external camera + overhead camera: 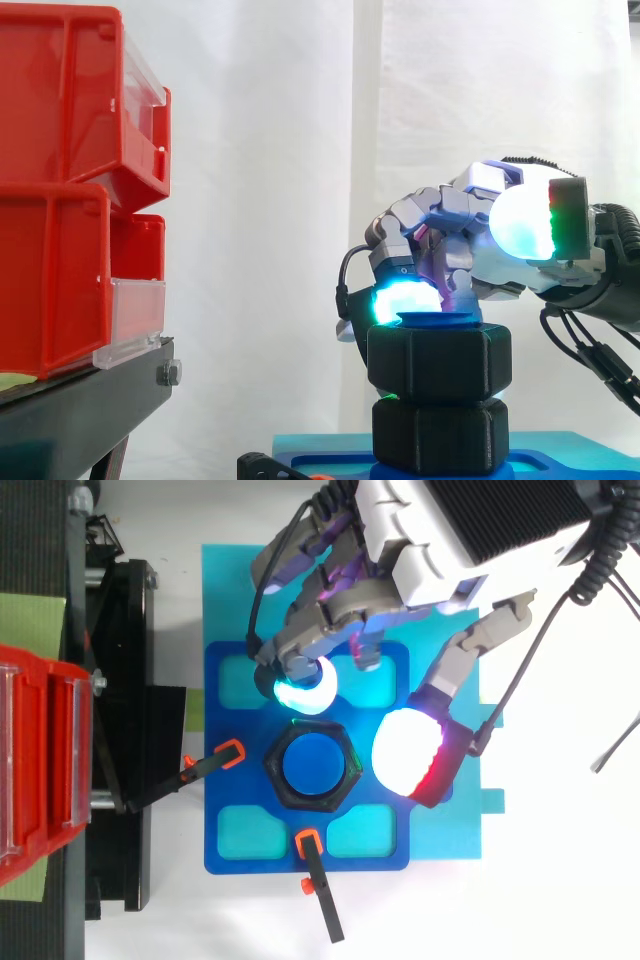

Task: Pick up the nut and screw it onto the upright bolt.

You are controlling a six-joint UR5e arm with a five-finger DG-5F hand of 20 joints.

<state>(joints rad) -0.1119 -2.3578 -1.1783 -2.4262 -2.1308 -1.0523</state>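
Nut (273,769) on bolt (312,764); hand (450,232) spread just above.

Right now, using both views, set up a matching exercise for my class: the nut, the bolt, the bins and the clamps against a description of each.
Things:
1 nut
2 bolt
3 bins
4 clamps

Descriptions:
A red, at the left
B black hexagon round the bolt's top
C orange-tipped, black-handled
D blue, upright in the middle

Pairs: 1-B, 2-D, 3-A, 4-C.

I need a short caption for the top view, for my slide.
Robot hand close to the black nut seated on the blue bolt, centred on a blue plate.
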